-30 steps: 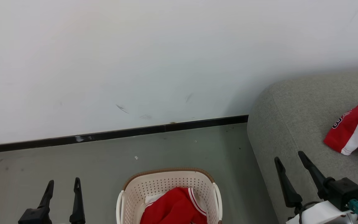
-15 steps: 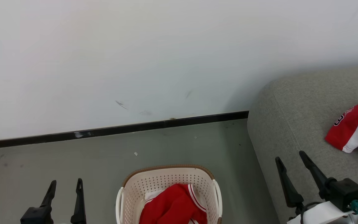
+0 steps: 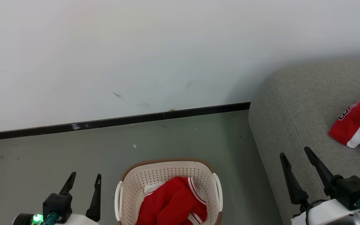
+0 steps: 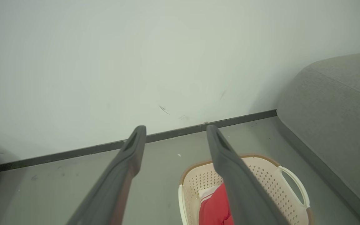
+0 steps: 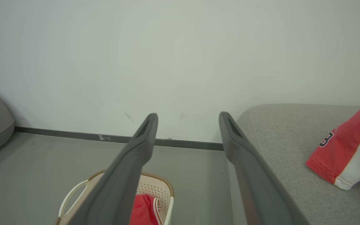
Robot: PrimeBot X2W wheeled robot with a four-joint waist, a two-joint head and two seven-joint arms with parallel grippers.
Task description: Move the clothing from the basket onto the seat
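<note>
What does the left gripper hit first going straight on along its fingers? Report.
Likely the white wall just above its dark skirting; the open left gripper points past the basket, which sits to its right. Depth is unclear: the floor could come first.

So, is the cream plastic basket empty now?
Not empty: a red, white-striped garment lies inside the cream perforated basket.

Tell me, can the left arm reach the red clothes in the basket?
Probably yes. The left gripper is open and empty beside the basket, whose top is uncovered, with the red clothing lying loose inside; nothing stands between them.
</note>
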